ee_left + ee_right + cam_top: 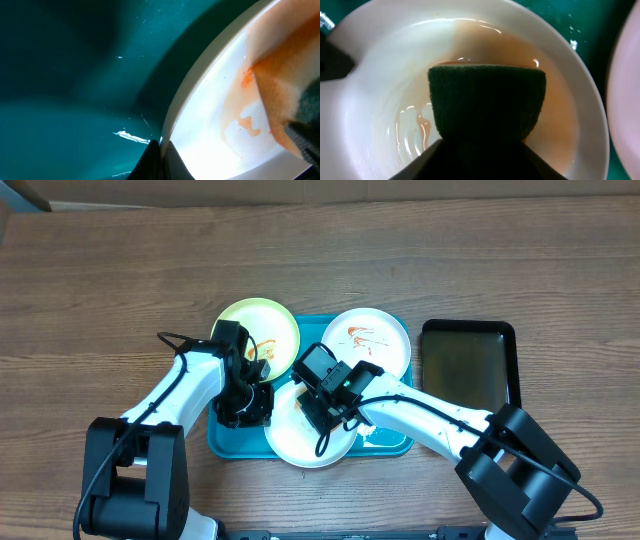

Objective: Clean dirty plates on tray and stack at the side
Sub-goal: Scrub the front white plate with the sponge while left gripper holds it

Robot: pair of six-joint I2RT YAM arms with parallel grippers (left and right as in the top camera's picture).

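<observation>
On the teal tray point(228, 442) lie three plates. The front white plate point(300, 442) carries a thin orange smear point(555, 115). My left gripper point(161, 148) is shut on this plate's left rim point(200, 75), one finger on each side. My right gripper point(482, 142) is closing on a sponge point(487, 102), whose green scouring face presses into the plate's bowl. The sponge's orange side point(285, 85) shows in the left wrist view. The pale yellow-green plate point(268, 323) and a second white plate point(372, 340), both smeared with sauce, sit at the tray's far side.
A narrower black tray point(468, 363) lies to the right of the teal tray. Both arms cross over the tray's front half, close together. Bare wooden table point(100, 290) surrounds the trays.
</observation>
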